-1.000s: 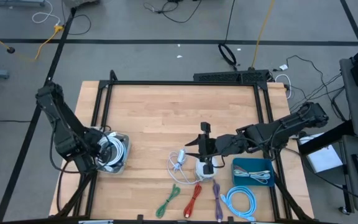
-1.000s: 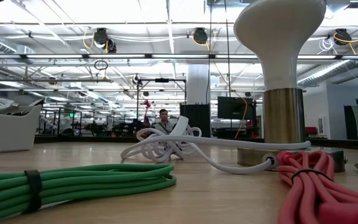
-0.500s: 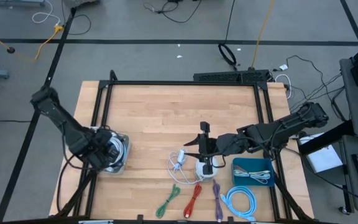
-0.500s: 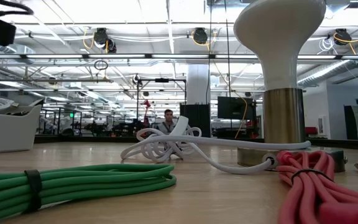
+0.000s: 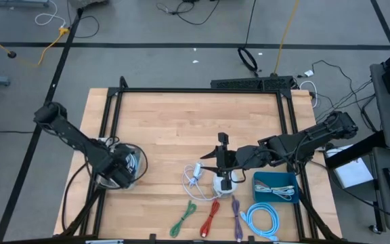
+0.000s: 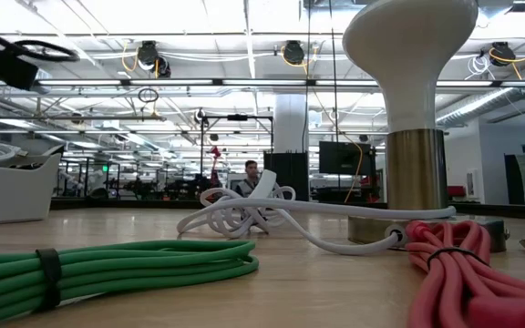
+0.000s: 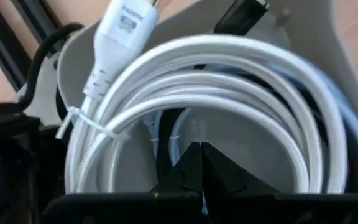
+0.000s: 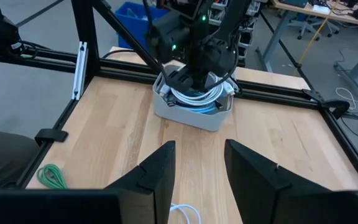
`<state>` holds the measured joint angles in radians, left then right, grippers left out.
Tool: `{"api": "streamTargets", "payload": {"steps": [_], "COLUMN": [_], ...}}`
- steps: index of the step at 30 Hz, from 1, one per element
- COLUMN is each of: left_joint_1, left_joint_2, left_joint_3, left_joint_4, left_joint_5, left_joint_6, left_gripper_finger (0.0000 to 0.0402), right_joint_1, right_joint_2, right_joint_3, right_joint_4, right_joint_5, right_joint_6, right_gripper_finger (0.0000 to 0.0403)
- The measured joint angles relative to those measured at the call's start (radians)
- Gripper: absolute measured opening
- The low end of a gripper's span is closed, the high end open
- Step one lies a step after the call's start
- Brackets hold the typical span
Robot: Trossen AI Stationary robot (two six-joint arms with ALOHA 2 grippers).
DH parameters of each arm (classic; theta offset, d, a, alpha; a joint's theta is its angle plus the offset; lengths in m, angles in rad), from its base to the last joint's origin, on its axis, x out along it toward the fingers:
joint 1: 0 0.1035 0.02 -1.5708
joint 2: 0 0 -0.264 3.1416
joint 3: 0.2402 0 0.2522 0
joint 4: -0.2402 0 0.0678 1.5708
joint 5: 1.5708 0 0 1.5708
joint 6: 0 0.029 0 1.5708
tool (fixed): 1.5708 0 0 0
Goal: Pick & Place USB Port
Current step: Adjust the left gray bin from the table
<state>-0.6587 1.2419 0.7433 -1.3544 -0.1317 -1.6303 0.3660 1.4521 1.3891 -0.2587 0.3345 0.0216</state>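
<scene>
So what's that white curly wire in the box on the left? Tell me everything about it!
The white cable looks braided and is wound in several round loops, tied with a thin white zip tie. One end has a white plug poking out. It lies in a pale grey tray near the table's left edge. The left pincer, shut, sits inside the loops; whether it grips a strand can't be seen.

The counter [image 5: 181, 129] is pale, matt wood planking framed by black metal rails [image 5: 198, 90]. At its 8 o'clock edge a smooth grey plastic tray [image 7: 316, 50] holds a braided white cable [image 7: 229, 68] with a glossy plastic plug [image 7: 114, 43].
</scene>
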Motion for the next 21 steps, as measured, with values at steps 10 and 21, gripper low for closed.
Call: {"api": "streamTargets", "payload": {"steps": [10,21], "left_joint_1": [0.002,0.128], "left_joint_2": [0.023,0.075], "left_joint_3": [0.012,-0.042], "left_joint_4": [0.115,0.534], "left_joint_5": [-0.089,-0.133], "left_joint_6": [0.044,0.303], "left_gripper_finger": [0.0,0.0], "right_joint_1": [0.0,0.0], "right_joint_2": [0.0,0.0], "right_joint_3": [0.0,0.0], "right_joint_4": [0.0,-0.008], "right_joint_5": [0.0,0.0], "right_joint_6": [-0.005,-0.001], "right_gripper_finger": [0.013,0.013]}}
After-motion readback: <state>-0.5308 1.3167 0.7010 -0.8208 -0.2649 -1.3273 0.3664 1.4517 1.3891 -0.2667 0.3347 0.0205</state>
